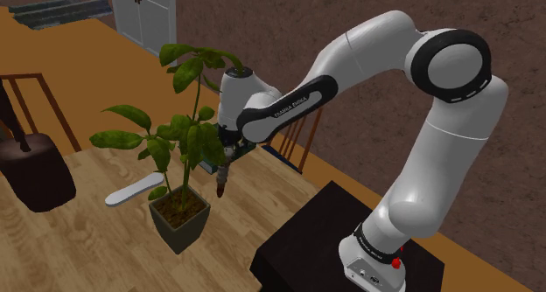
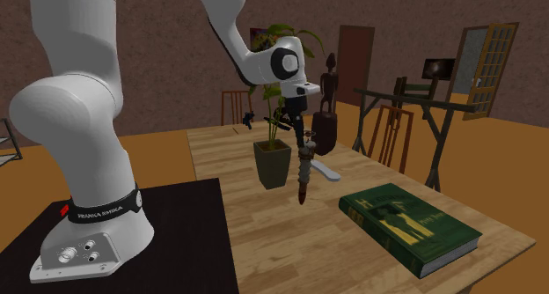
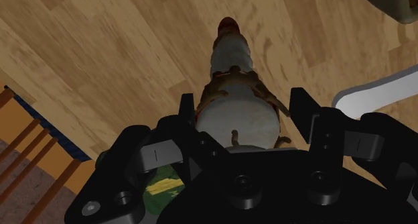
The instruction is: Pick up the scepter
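The white arm [image 1: 411, 115] reaches from the black stand [image 1: 306, 238] out over a wooden table [image 2: 290, 248]. On the table lie a green book [image 2: 409, 226], near the edge in the second exterior view's right, and a leafy plant [image 1: 179, 142] in a dark square pot [image 1: 179, 219]. A flat white spoon-shaped piece [image 1: 131, 192] lies just beside the pot.

The scepter [image 3: 234, 82] hangs upright from the gripper [image 3: 242, 102], tip down over the wood, near the pot and apart from the book. It is thick and pale grey-white at the top, where brown and gold ornament wraps it. Below that it narrows through a ribbed pale shaft to a dark red tip.

The black fingers [image 3: 303, 112] stand partly apart, clasping the thick top end of the scepter between them.
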